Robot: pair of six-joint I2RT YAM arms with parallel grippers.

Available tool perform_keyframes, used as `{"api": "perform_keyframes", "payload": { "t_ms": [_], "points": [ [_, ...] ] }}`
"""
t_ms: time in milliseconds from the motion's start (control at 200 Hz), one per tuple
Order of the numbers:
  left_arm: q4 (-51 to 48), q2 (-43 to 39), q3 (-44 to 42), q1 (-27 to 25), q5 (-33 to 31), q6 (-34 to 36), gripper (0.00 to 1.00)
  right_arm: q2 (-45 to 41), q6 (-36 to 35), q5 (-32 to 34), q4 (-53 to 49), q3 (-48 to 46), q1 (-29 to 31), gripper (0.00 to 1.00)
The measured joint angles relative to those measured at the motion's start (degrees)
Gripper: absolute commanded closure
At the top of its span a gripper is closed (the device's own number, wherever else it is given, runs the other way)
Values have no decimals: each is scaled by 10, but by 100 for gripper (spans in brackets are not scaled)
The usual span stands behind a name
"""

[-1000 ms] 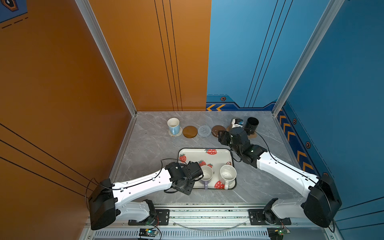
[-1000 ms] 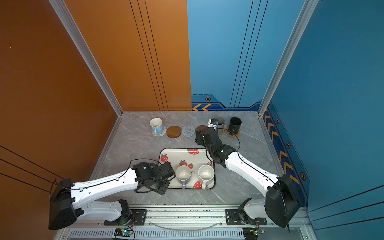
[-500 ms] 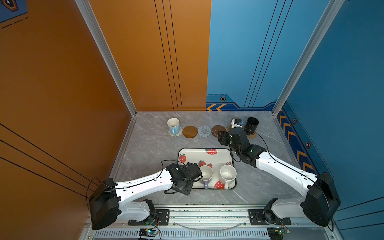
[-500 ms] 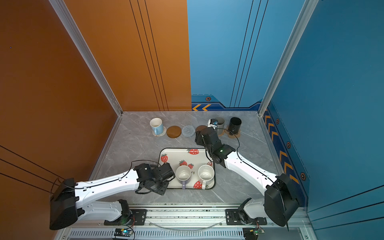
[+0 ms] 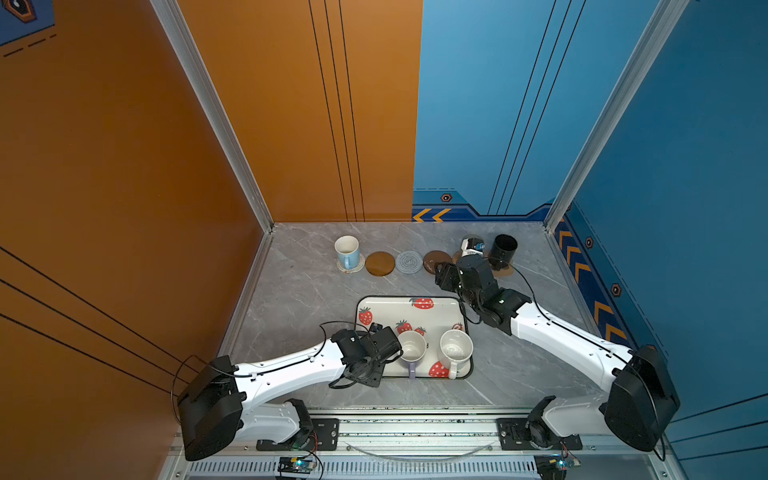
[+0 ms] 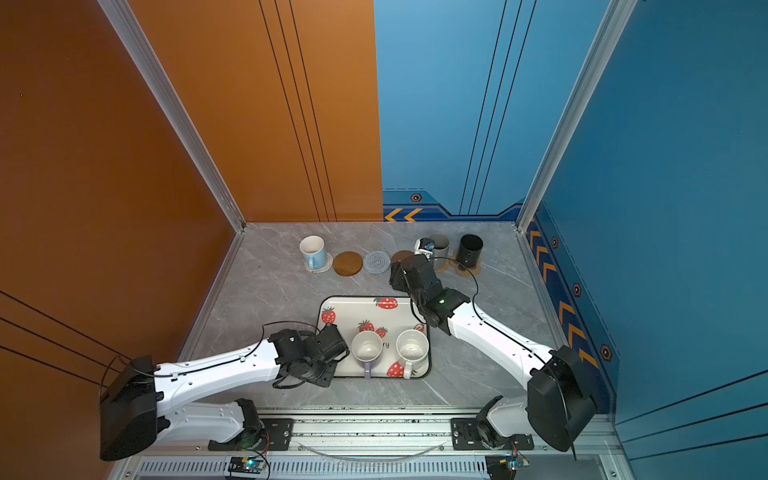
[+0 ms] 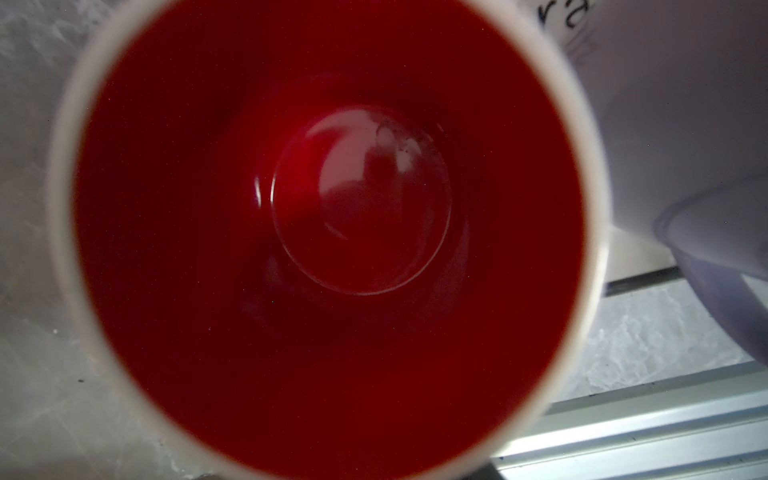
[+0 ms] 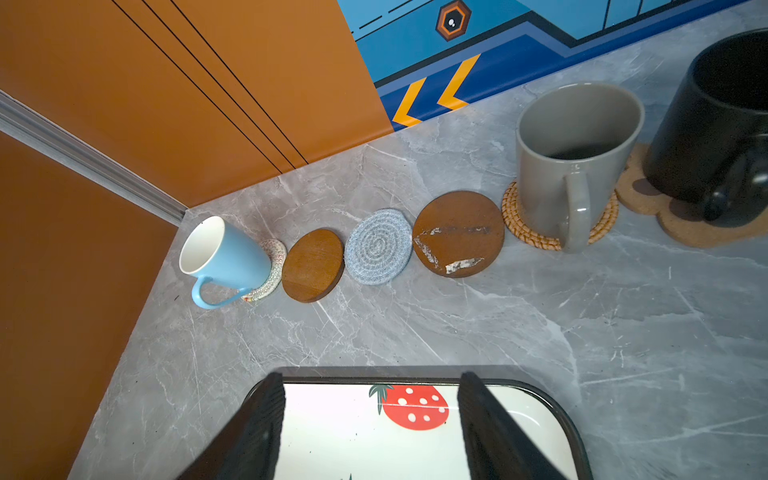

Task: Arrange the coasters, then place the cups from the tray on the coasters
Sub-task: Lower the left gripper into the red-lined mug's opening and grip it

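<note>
The cream, dark-rimmed, strawberry-printed tray (image 5: 442, 311) lies mid-table, its lettering partly covered by mugs. Your left gripper (image 5: 384, 343) sits low over the tray's near left corner. Its fingers are hidden in both top views and barely show at the bottom edge of its wrist view, but they stand partly apart; you cannot tell whether they are closing.

Directly beneath it is the red-lined mug (image 7: 332, 249). Its glossy red inside and blurred white rim fill the wrist view, and no top view shows it. Just beside it on the tray stand the lavender mug (image 5: 412, 347) and the speckled white mug (image 5: 456, 349).

Your right gripper (image 8: 370, 376) hovers over the tray's far rim, jaws apart and empty, well short of the back row. There the black mug (image 8: 715, 124), cut off at the frame edge, stands on the paw coaster (image 8: 681, 228). The grey mug (image 8: 577, 158) stands on the rattan round (image 8: 519, 224) and the light blue mug (image 8: 232, 257) on the beige woven round (image 8: 272, 266). Between them lie the bare scuffed wooden disc (image 8: 457, 232), grey woven round (image 8: 378, 247) and plain wooden disc (image 8: 313, 266).
</note>
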Motion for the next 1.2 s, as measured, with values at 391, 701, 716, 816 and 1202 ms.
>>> {"api": "perform_keyframes", "payload": {
  "t_ms": [391, 701, 716, 816, 1202],
  "points": [
    [26, 2, -20, 9, -6, -6, 70, 19, 3, -9, 9, 1, 0, 35],
    [35, 2, -28, 12, -10, -12, 80, 26, 4, -12, 10, 10, 0, 35],
    [35, 2, -29, 12, -11, -12, 81, 26, 4, -12, 10, 10, 0, 36],
    [38, 1, -29, 13, -16, -16, 91, 26, 4, -16, 12, 11, 0, 36],
    [40, 0, -29, 14, -19, -15, 100, 33, 4, -20, 12, 13, 0, 36]
  ]
}}
